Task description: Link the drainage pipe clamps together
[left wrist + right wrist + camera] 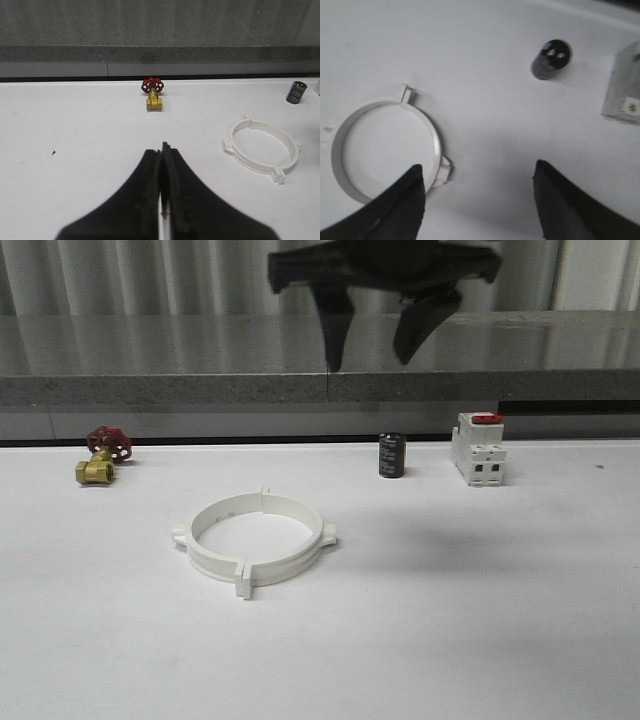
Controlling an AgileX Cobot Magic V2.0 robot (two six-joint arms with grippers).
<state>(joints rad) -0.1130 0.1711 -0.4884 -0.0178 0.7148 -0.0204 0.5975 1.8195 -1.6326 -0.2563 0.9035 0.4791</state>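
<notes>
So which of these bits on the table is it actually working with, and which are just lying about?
Job:
- two white plastic half-ring pipe clamps, standing together as one ring

Lying about:
- brass valve with red handwheel
- small black cylindrical capacitor
- white boxy breaker with red top

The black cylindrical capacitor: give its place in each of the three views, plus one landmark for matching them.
Front view: the black capacitor stands at the table's back, right of centre, beside the breaker.
Left wrist view: capacitor near the right edge.
Right wrist view: capacitor seen from above.
Shared landmark: the white clamp ring.
</notes>
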